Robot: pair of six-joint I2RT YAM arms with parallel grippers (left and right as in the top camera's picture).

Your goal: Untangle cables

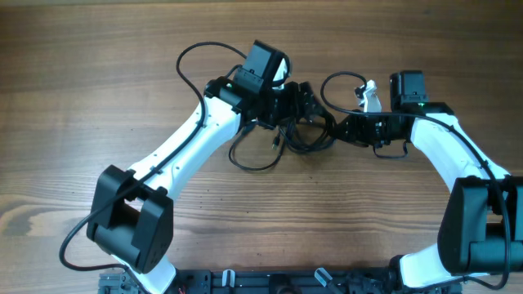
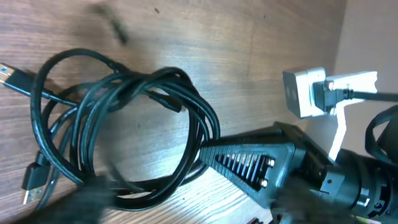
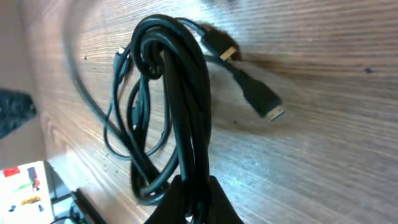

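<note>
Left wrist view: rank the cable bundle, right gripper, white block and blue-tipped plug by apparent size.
1. cable bundle
2. right gripper, its body partly cut off by the frame
3. white block
4. blue-tipped plug, at the frame edge, so partly cut off

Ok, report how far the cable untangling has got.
Nothing looks done: the tangled black cables are one knotted coil on the wooden table. In hand: the right gripper is clamped on the bundle; the left gripper sits over the coil, grip unclear. Left: separating every loop and the loose plug ends.
</note>
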